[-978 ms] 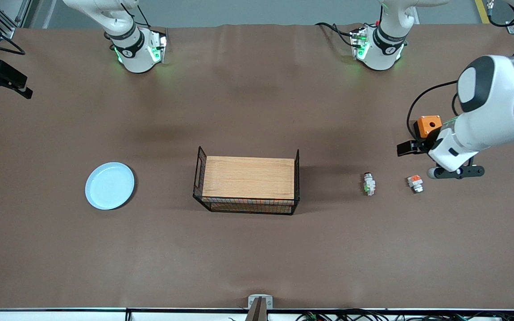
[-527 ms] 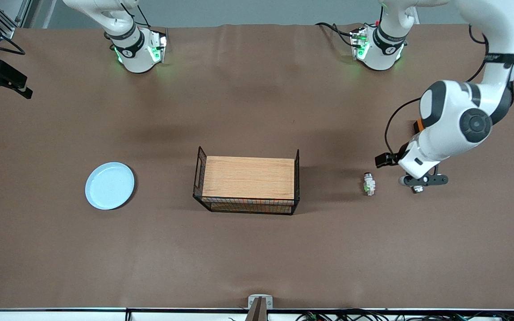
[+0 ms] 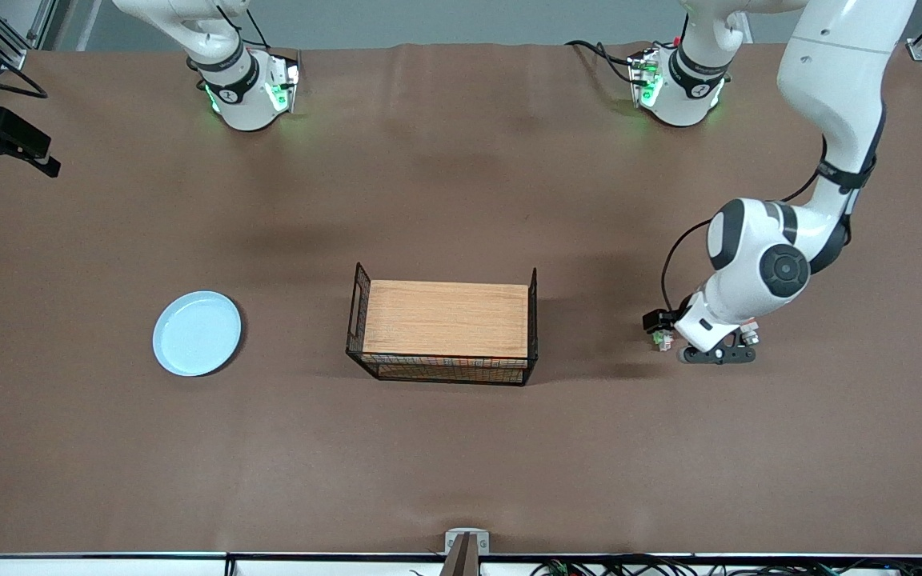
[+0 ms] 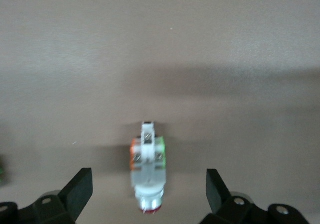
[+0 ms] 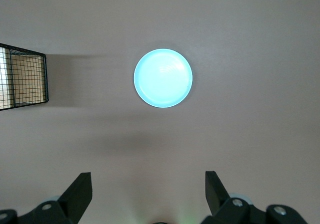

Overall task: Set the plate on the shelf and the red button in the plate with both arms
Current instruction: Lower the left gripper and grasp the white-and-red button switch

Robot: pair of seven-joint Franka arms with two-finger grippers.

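The pale blue plate (image 3: 197,333) lies flat toward the right arm's end of the table and shows in the right wrist view (image 5: 163,78). The red button (image 3: 659,341) lies on its side toward the left arm's end, partly hidden by the left hand. My left gripper (image 3: 717,354) is open and low over the table beside it. In the left wrist view the button (image 4: 148,166), white with a red cap and green tab, lies centred between the open fingers (image 4: 148,178), untouched. My right gripper (image 5: 147,179) is open and empty, high over the plate, and at the left edge of the front view.
A black wire basket (image 3: 358,316) with a wooden board on it stands mid-table, between plate and button; its end shows in the right wrist view (image 5: 22,77). A white piece with an orange-red block (image 3: 751,328) lies beside the left hand, mostly hidden.
The left arm has swung in from its end of the table toward the basket and come down, passing over the orange-block piece to the red button. Plate, basket and button have not moved.
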